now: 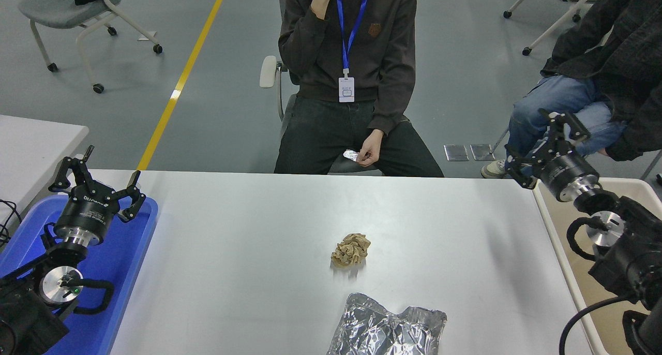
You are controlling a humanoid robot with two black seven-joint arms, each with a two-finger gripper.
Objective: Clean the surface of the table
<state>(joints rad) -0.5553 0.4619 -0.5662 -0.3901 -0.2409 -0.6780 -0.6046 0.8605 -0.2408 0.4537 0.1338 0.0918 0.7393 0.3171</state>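
Head view: the right hand (545, 140) hangs above the worktop's (248, 231) far right corner, fingers spread; the left hand (95, 176), fingers apart, sits over the blue tray (116, 272).

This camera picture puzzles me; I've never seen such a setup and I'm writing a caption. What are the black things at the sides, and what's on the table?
The view looks down from the robot's head. The black things are its two arms. The left gripper hangs open above a blue tray. The right gripper reaches in at the far right corner, open, holding nothing. On the white table surface lie a crumpled brown paper ball and a crumpled silver foil bag. A beige bin stands to the right. Two people sit beyond the table; one hand holds a small foil scrap.
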